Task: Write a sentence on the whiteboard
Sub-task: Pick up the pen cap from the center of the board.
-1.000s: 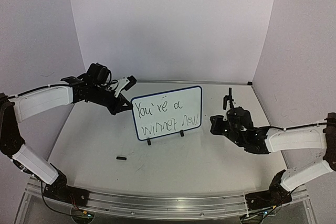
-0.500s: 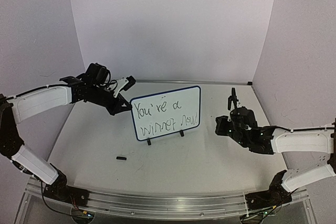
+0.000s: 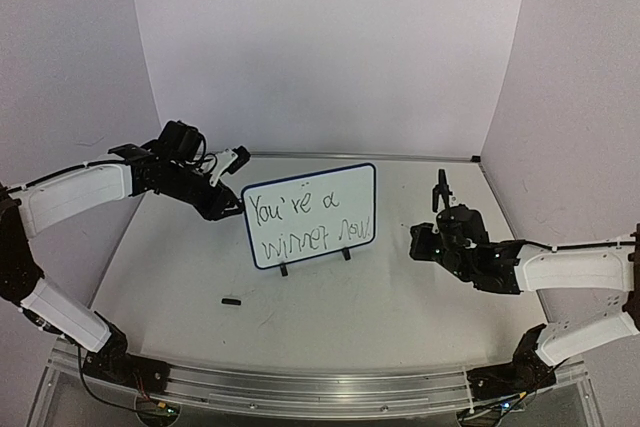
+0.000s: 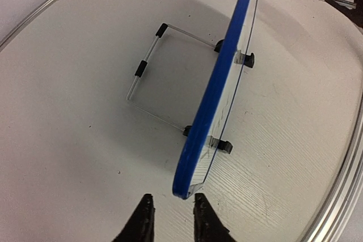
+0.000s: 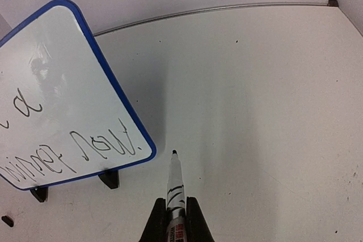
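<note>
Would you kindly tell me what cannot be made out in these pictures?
- Right wrist view: the picture's left edge cuts off the start of the sentence on the whiteboard.
- Left wrist view: the board stands edge-on, its written face hidden.
- Top view: the small black object is too small to identify.

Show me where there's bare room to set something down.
Widest: the table between the whiteboard and the arm bases, bar a small black piece. Also bare beyond the right gripper's marker. Crowded: the whiteboard's left edge, by the left gripper.
</note>
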You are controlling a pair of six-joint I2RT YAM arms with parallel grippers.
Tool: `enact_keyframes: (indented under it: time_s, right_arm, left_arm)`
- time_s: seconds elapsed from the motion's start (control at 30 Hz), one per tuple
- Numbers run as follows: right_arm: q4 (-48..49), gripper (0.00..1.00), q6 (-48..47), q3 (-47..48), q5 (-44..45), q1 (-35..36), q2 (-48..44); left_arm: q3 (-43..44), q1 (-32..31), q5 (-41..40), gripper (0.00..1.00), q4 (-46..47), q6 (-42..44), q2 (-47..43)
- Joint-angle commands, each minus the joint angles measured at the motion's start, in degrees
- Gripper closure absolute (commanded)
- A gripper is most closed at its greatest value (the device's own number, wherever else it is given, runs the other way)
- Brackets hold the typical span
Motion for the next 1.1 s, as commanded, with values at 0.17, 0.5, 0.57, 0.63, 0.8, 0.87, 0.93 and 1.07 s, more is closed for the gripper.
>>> enact_keyframes:
  time_s: [0.17, 0.5, 0.57, 0.63, 0.8, 0.87, 0.93, 1.07]
  right_arm:
    - [-1.52, 1.00, -3.42, 3.52, -3.83, -0.35, -1.50]
    - [-3.35, 1.00, -5.84, 4.70, -11.83, -0.30, -2.64]
    - [-3.35, 1.00, -5.44, 4.70, -13.65, -0.33, -2.46]
    - [-3.27, 1.00, -4.79, 4.82, -15.42, -0.35, -2.03]
    - [-2.79, 1.00, -3.76, 5.29, -19.74, -0.32, -1.31]
    - [-2.62, 1.00, -2.96, 5.19, -20.61, -0.28, -1.56]
    - [-2.56, 1.00, -2.33, 5.01, -20.95, -0.33, -1.86]
    - [-2.56, 1.00, -1.11, 4.47, -22.18, -0.34, -2.44]
  left_arm:
    - [-1.46, 0.38, -7.93, 0.36, -2.73, -5.28, -5.48]
    - [-10.08, 0.25, -16.44, 0.11, -0.69, -22.05, -17.01]
    - [-13.66, 0.20, -18.52, 0.11, 0.85, -27.90, -19.30]
    - [-18.62, 0.15, -20.17, 0.11, 4.31, -33.53, -22.25]
    - [-31.78, 0.06, -14.35, 0.12, 17.17, -41.69, -27.93]
    - [-34.68, -0.03, -11.90, 0.12, 20.02, -42.17, -27.91]
    - [-36.72, -0.21, -7.80, 0.13, 22.79, -41.79, -26.63]
    - [-39.56, -1.13, -0.31, 0.14, 29.22, -41.67, -21.28]
